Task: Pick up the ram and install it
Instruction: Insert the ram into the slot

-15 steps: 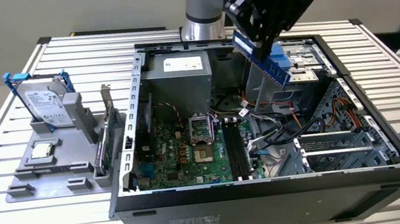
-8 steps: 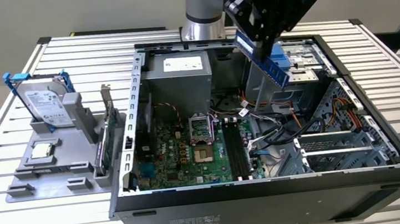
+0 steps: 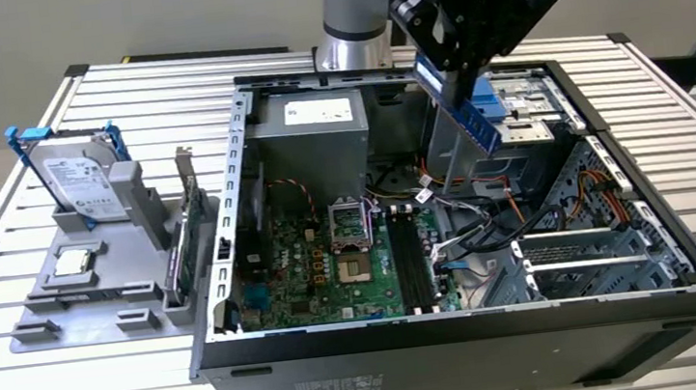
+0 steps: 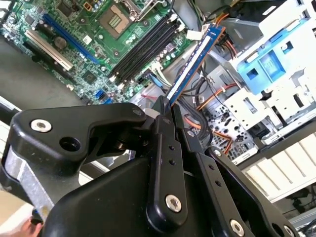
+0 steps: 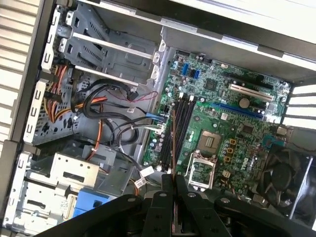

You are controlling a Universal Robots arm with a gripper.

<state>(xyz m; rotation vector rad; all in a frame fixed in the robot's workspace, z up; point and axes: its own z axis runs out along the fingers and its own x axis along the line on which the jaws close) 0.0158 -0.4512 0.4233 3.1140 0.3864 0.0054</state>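
Your claw (image 3: pixel 435 65) is clamped around the middle of the ram (image 3: pixel 470 114), which hangs tilted over the open computer case (image 3: pixel 232 228). It looks light, thin and stiff, but fragile. Grip it by the flat faces near the middle, don't flex it, and keep it square to the memory slots (image 3: pixel 414 266) below.

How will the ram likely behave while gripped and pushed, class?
Probably stiff: the ram juts straight from the gripper without sagging. Likely light: a thin, narrow board. Held near its middle, it may twist if pushed sideways.
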